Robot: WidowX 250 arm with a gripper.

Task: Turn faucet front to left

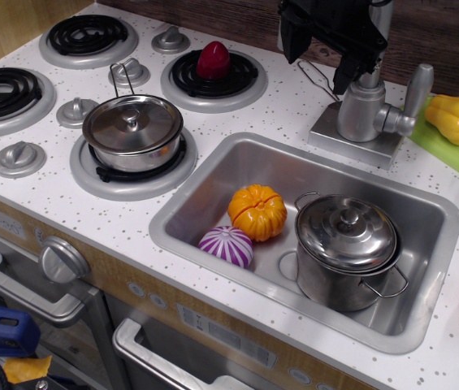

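The pincer (320, 55) is matte black throughout, blocky and angular, with two stubby fingers (289, 45) projecting from a boxy housing. Its upper part is cut off by the frame's top edge.

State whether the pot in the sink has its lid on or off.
On. The pot stands upright in the sink, its knobbed lid seated on top.

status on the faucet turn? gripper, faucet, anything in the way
Gripper up beside the faucet top, jaw open. Faucet body upright on its base, spout hidden behind gripper. Nothing visibly blocking; pot sits low in the sink.
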